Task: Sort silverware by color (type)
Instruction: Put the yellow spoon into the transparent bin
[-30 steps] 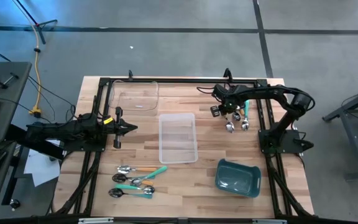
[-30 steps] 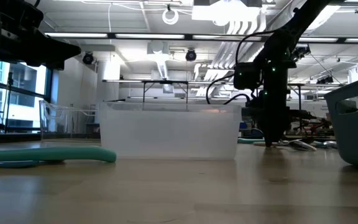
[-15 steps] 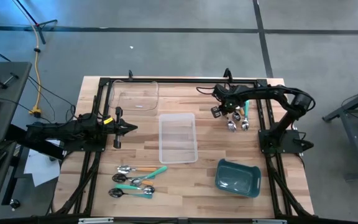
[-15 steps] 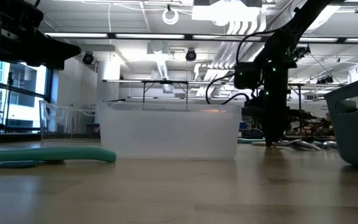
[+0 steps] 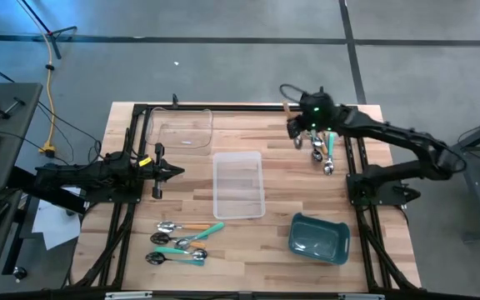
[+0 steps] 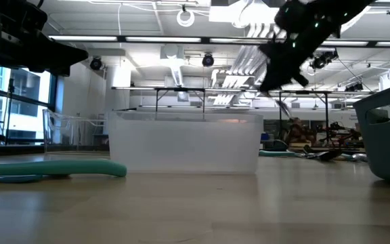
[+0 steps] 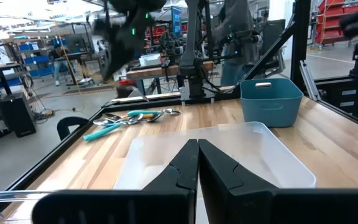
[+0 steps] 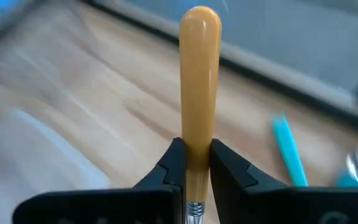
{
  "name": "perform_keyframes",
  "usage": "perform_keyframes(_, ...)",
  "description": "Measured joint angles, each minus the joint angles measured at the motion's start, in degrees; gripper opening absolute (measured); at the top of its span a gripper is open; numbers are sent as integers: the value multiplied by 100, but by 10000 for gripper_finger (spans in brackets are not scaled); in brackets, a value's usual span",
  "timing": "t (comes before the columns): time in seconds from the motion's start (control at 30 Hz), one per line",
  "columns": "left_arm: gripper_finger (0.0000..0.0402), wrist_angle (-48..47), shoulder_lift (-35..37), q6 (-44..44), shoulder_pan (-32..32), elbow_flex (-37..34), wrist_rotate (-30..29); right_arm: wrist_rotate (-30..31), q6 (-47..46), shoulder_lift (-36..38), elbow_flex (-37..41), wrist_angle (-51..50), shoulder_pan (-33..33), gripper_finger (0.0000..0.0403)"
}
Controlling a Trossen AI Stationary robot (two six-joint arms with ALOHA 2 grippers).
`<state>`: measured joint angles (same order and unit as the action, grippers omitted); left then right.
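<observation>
At the near edge of the table lay a small group of spoons [image 5: 182, 242] with orange and teal handles, not yet sorted. To their right stood the teal bin [image 5: 318, 238]. In the middle was a clear tray [image 5: 239, 184], and a second clear tray [image 5: 181, 131] stood at the far left corner; I judged these were there to receive the sorted colours.

The left gripper [image 5: 158, 172] waited at the left side of the table, pointing toward the middle tray, its fingers [image 7: 185, 171] pressed together with nothing between them.

Farther away, near the far right corner, the right gripper [image 5: 294, 127] was lifted above the table. Its fingers [image 8: 174, 163] were closed on the orange-handled spoon [image 8: 199, 87], gripped low on the handle so the handle stood out past them. Just beside it, a few more spoons [image 5: 323, 155] with teal handles lay on the wood. The lift probably served to carry the orange one to its tray.
</observation>
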<state>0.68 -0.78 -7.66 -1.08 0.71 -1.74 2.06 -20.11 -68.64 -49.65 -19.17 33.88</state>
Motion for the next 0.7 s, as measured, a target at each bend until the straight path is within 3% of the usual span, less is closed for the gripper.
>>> perform_keyframes(0.17,3,1,1,0,-1,0,0,-561,655,539,-4,870,-250,30)
perform_keyframes(0.43,3,-1,-1,0,-1,0,1,-1403,977,839,-9,1086,-1033,31)
perform_keyframes(0.7,3,1,-1,0,0,0,1,-1435,763,655,-11,2377,-1924,30)
